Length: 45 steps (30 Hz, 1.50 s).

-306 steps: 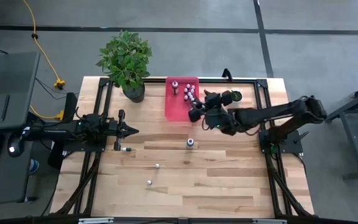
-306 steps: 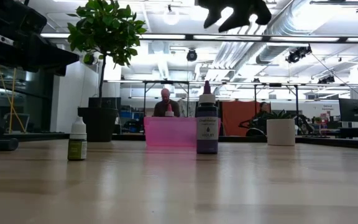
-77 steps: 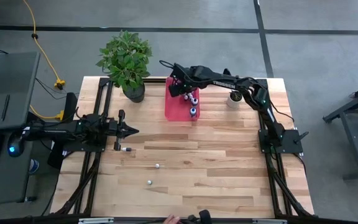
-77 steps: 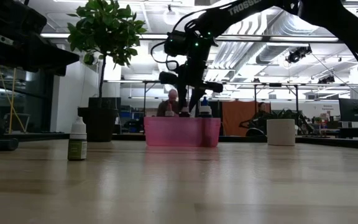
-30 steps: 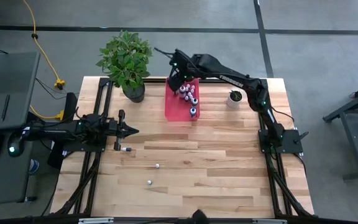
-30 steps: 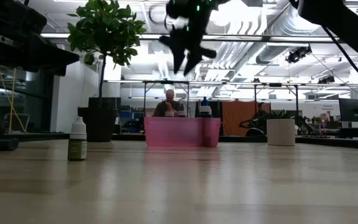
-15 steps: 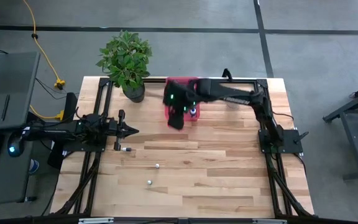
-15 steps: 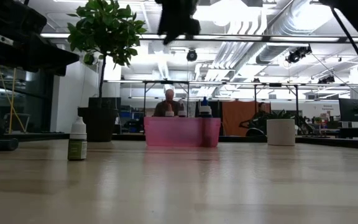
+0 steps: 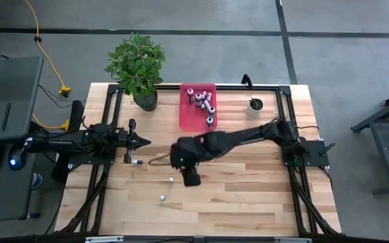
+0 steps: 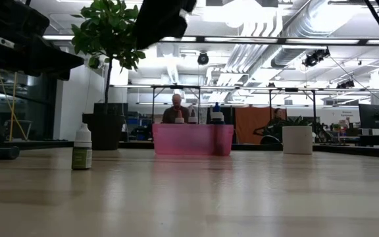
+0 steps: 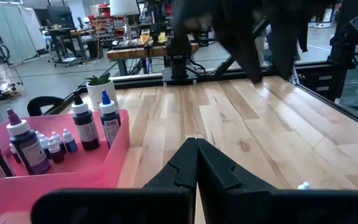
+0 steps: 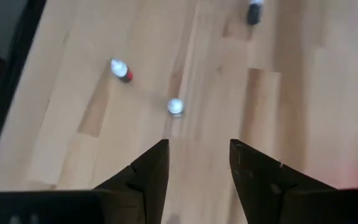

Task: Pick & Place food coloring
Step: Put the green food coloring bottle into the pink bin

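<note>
Pink tray (image 9: 189,116) sits at the far edge of the wooden table (image 9: 248,196), just beside the potted plant (image 9: 138,66) at the far left. Inside it stands a cluster of food coloring bottles (image 9: 204,102); the left wrist view shows four taller ones with red, purple, black and blue tips plus several tiny ones.

Three loose bottles lie out on the table: one near the left gripper's tip (image 9: 139,162), one mid-table (image 9: 171,179), one nearer the front edge (image 9: 161,198).

Right gripper (image 9: 190,178) reaches across to mid-table, fingers parted, grasping nothing, hanging above the boards just beside the mid-table bottle (image 12: 175,106).

Left gripper (image 9: 142,142) rests by the left edge, fingers clenched together, nothing between them.

Small white pot (image 9: 255,105) stands near the far right corner.
</note>
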Each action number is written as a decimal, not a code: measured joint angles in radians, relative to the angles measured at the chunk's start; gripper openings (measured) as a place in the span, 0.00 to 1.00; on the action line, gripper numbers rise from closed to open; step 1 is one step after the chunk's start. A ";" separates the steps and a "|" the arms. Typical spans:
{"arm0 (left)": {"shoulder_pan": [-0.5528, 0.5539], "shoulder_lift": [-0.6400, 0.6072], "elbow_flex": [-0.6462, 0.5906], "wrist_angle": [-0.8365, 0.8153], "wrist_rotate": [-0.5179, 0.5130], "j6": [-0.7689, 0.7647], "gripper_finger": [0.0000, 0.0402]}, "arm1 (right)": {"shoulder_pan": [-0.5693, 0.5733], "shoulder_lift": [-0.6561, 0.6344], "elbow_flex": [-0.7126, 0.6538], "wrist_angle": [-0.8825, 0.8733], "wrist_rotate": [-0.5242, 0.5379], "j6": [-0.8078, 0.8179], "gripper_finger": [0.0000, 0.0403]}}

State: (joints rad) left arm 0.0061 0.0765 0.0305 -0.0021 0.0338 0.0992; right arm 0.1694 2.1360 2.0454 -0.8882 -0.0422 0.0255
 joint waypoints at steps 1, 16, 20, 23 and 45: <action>0.000 0.000 0.000 0.000 0.000 0.000 0.00 | 0.009 0.012 -0.019 0.026 0.001 0.001 0.39; 0.000 0.000 0.000 0.000 0.000 0.000 0.00 | 0.060 0.191 -0.017 0.206 0.108 0.176 0.42; 0.000 0.000 0.000 0.000 0.000 0.000 0.00 | 0.063 0.228 -0.017 0.213 0.100 0.235 0.45; 0.000 0.000 0.000 0.000 0.000 0.000 0.00 | 0.067 0.242 -0.017 0.238 0.095 0.247 0.48; 0.000 0.000 0.000 0.000 0.000 0.000 0.00 | 0.074 0.273 -0.016 0.300 0.103 0.309 0.56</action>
State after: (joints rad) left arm 0.0059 0.0761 0.0303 -0.0021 0.0338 0.0993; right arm 0.2432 2.4088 2.0293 -0.5886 0.0604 0.3349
